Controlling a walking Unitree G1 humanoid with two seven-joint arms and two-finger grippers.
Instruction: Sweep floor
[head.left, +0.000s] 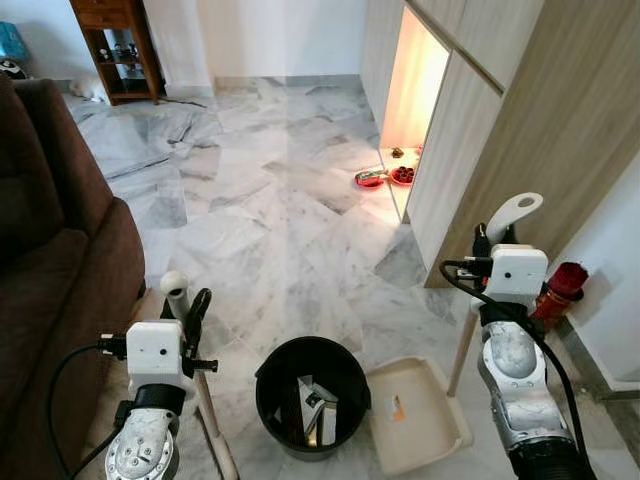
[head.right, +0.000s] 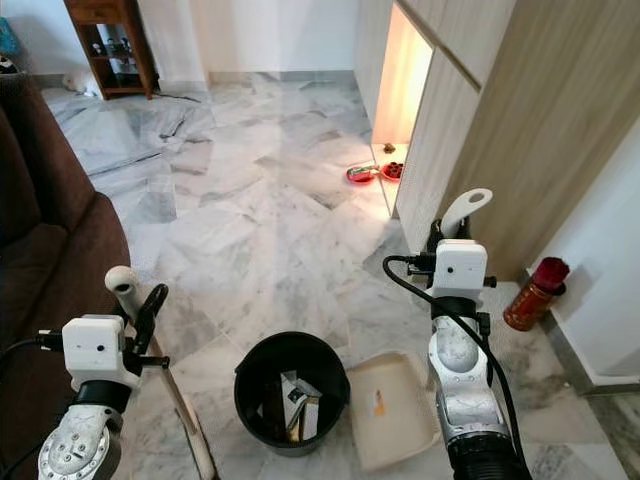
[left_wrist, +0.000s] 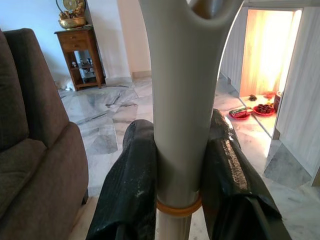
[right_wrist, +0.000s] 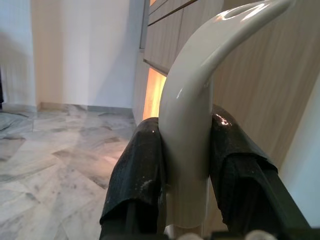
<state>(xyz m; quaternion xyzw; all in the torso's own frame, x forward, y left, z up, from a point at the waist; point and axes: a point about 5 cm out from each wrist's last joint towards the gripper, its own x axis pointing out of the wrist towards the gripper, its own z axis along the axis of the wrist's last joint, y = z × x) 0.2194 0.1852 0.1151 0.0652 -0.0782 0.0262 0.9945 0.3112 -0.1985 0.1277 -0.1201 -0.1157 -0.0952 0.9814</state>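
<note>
The marble floor (head.left: 270, 220) stretches ahead, with a brown sofa (head.left: 50, 280) along the robot's left and a wooden cabinet wall (head.left: 530, 110) on its right. Near the robot's feet stands a black bin (head.left: 310, 395) holding a few scraps of paper or card, and just beside it on the right lies a cream dustpan (head.left: 415, 415), with one small orange fleck in its tray. The left claw (left_wrist: 180, 170) is clamped tight around the pale broom handle (left_wrist: 182, 100); the right claw (right_wrist: 187, 170) is closed on the curved dustpan handle (right_wrist: 192, 105). The risk, as I judge it, is crowding: a broom stroke swung wide could knock the bin over and spill its scraps, or the pan could shift off the floor.
</note>
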